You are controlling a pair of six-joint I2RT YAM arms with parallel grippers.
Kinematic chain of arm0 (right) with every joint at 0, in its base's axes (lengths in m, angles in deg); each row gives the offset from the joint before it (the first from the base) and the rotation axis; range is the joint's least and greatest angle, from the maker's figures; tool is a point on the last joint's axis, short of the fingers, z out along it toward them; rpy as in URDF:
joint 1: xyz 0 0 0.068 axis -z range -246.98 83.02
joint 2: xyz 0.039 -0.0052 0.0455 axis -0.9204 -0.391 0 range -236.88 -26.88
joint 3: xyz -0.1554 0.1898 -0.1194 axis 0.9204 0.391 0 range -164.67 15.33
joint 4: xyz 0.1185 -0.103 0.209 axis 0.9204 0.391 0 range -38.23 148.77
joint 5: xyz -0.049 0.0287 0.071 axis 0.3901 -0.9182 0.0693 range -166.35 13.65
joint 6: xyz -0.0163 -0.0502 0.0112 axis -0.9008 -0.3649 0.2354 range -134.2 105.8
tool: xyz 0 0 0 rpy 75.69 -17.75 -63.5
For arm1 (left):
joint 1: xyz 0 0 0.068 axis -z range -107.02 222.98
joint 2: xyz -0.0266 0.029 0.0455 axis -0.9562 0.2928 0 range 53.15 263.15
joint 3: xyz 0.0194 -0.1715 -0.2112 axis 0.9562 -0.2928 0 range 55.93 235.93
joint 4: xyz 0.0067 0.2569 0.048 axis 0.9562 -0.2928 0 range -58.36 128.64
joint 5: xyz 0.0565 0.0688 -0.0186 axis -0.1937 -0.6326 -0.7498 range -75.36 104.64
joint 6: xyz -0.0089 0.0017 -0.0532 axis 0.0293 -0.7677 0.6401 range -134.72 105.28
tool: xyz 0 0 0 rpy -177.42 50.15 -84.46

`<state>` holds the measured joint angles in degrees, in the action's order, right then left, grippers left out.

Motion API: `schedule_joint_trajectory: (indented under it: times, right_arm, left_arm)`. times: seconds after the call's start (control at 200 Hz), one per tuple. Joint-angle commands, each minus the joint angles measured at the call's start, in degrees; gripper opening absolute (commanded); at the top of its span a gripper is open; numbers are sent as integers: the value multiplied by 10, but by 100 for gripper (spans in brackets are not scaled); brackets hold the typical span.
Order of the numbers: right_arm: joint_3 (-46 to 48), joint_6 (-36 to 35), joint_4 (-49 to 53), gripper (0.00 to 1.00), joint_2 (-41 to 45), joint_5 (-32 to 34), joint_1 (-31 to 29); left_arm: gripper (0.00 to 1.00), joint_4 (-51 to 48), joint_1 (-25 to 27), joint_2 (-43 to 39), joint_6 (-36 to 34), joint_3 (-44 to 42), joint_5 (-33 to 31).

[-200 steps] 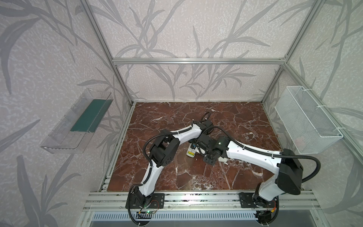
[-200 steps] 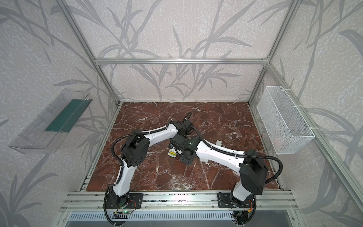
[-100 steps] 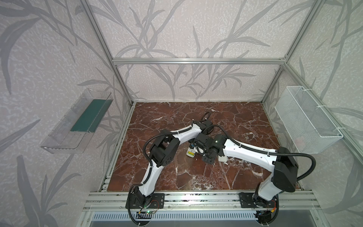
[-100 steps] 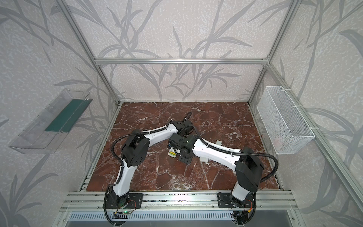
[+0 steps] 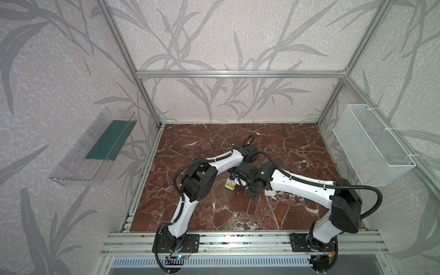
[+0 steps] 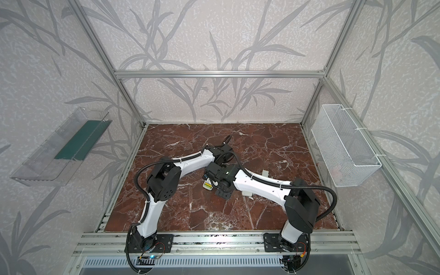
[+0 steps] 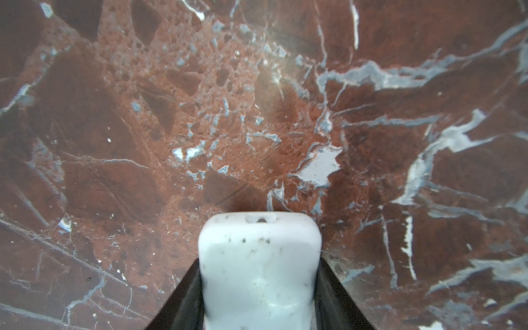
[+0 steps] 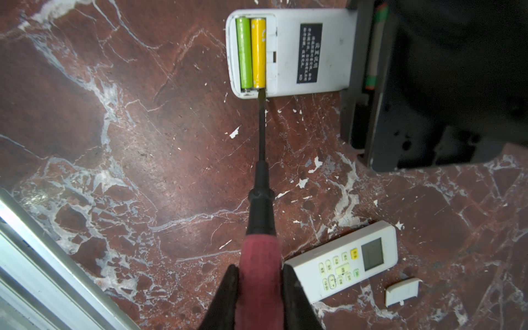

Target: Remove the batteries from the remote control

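**Location.** The batteries [image 8: 245, 54], one green and one yellow, lie side by side in the open compartment at one end of the remote control [image 8: 297, 51]. The remote control lies face down on the marble table [image 8: 143, 143].

**Grippers.** The left gripper [image 7: 259, 261] clamps the end of the remote control opposite the compartment, with one finger against each long edge. The right gripper [image 8: 260, 270] is closed on the red handle of the screwdriver [image 8: 261, 137]. The blade tip touches the end of the yellow battery [image 8: 258, 51] at the compartment's edge.

**Handling.** The cells are judged light, rigid and smooth, so they probably roll and slip readily once free. Spring contacts probably press on their ends.
- Lever at a cell's end, not at its middle.
- After release, grasp across the round body near mid-length.
- Apply modest force, because the plastic compartment wall is likely easy to mar.
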<state>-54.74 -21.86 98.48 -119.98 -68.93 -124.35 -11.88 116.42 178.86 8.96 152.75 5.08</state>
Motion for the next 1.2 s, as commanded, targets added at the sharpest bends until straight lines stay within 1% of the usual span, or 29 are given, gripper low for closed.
schedule_joint_trajectory:
  times: [0.0,0.275,0.6,0.76,1.02,1.195]
  right_arm:
    - [56,24,-156,0,4,-73,-6]
    - [164,73,-260,0,50,-62,-6]
    - [253,143,-351,0,88,-37,-6]
    - [284,173,-392,0,97,-23,-6]
    - [322,208,-424,0,105,-4,-6]
    - [342,219,-443,0,110,0,-6]
  left_arm:
    - [0,3,13,47,9,-26,42]
    - [0,17,12,53,8,-36,56]
    - [0,26,5,65,8,-36,71]
    - [0,29,-1,71,6,-32,89]
    - [0,26,-13,87,-1,-15,114]
    - [0,25,-25,98,-3,-5,129]
